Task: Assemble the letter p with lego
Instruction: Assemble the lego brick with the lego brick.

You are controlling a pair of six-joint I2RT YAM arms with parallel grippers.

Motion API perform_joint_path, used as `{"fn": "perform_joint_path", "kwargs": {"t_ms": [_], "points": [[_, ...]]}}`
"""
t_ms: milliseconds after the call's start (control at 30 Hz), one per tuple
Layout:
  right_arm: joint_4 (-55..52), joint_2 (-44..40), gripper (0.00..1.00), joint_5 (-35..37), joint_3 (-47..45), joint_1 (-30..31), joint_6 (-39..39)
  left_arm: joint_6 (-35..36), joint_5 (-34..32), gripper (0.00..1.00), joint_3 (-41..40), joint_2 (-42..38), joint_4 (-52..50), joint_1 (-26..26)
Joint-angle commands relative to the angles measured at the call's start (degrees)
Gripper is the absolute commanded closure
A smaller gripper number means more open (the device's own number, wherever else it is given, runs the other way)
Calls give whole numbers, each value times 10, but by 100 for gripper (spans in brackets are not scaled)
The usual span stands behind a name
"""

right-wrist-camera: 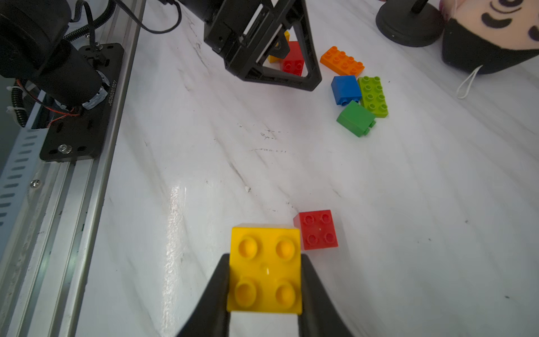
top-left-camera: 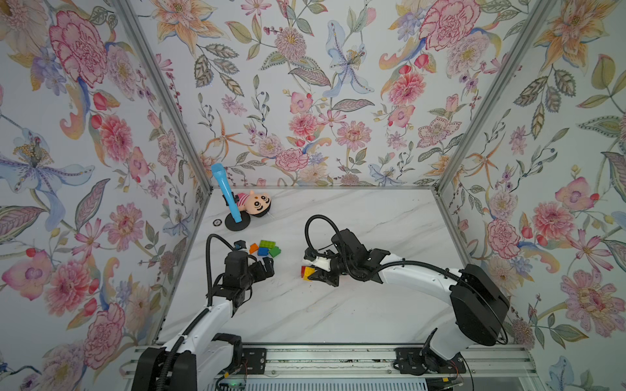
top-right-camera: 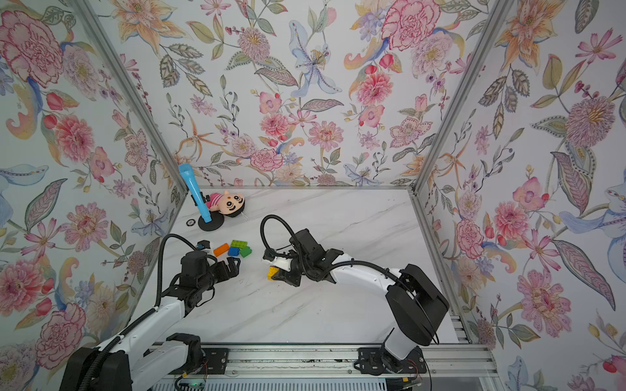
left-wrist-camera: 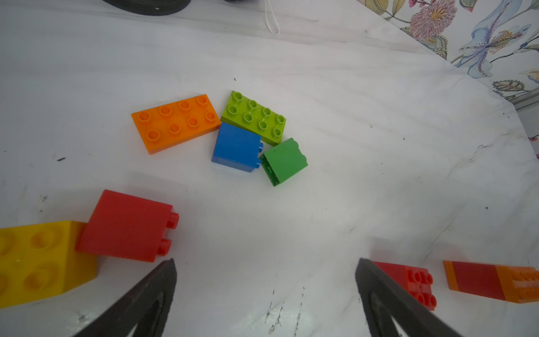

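Tool on right (right-wrist-camera: 264, 259) clamps yellow brick (right-wrist-camera: 265, 271) (red brick (right-wrist-camera: 318, 230) beside)

White marble worktop (top-left-camera: 372, 304), kinda scuffed. An orange brick (left-wrist-camera: 175, 122), lime brick (left-wrist-camera: 253, 116), blue brick (left-wrist-camera: 236, 147) and green brick (left-wrist-camera: 284, 162) huddle together; plush doll (top-left-camera: 255, 203) lies in the far corner.

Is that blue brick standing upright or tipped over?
Tipped on its side: the blue brick shows a smooth face upward, and its studs stick out sideways toward the dark green brick.
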Motion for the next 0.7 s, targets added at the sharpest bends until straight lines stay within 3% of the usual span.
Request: {"fn": "perform_joint_path", "kwargs": {"t_ms": [0,200,667], "points": [[-60,44,83,-4,46,-12,-45,13,28,1,-13,2,23,3],[-117,109,84,6,123,-22,-84,11,40,1,-20,10,39,-3],[-142,154,84,-9,167,-33,-126,15,43,1,-11,62,98,-65]]}}
